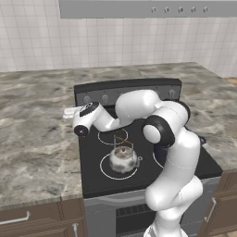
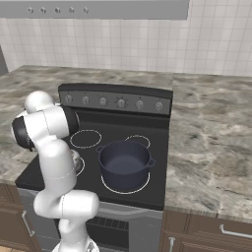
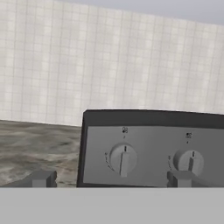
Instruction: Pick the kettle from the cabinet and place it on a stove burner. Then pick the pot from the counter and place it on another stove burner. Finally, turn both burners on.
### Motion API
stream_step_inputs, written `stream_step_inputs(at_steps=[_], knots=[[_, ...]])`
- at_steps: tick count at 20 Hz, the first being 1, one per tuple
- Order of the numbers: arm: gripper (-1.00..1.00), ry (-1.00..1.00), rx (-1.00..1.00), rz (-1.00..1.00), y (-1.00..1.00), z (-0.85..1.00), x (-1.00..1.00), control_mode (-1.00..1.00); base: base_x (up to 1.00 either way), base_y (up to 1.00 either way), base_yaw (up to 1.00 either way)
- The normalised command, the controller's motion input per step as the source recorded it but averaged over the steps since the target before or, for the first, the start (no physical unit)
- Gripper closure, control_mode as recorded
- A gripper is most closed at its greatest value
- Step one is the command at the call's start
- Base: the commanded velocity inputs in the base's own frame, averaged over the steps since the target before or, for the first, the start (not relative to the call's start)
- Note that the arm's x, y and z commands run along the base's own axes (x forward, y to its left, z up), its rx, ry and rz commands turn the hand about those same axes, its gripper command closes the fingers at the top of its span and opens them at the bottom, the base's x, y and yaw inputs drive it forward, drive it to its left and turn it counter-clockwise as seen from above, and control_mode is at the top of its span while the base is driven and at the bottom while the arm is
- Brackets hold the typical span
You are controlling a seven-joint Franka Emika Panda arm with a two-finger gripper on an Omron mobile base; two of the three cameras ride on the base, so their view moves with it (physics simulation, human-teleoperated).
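Kettle (image 1: 122, 158): small and shiny, sits on the near left ring of the stove (image 1: 92, 176), brown handle standing up
Pot (image 2: 124, 163): big and dark blue, sits on the near right ring, no lid, nothing inside
Step now: both things look set on their rings, so I think the job left is turning the knobs to switch the rings on
Gripper (image 1: 69, 112): spread wide with nothing in it, up by the far left corner of the stove, just in front of the knob panel (image 3: 153, 153)
Fingers (image 3: 41, 179): in the hand view the two grey tips stand one on each side of the left knob (image 3: 123, 159)
Second knob (image 3: 190, 162): just to the right of the first one, close to the right finger tip
How to do it well: line the hand up so the left knob sits right in the middle of the two tips, go in straight, squeeze it, then twist slowly; first make sure this knob goes with a ring that has the kettle or pot on it
Arm: rises from the near side of the stove, bends over the cooktop, and reaches left and far, with the hand lying flat and facing the panel
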Motion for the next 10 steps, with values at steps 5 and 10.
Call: stream_step_inputs(at_steps=[5,10], knots=[[-1.0,0.0,0.06,0.0,-0.17,0.0,0.01,-1.0,0.0,0.0,0.0],[-1.0,0.0,0.04,0.0,-0.06,0.0,0.13,-1.0,0.0,0.0,0.0]])
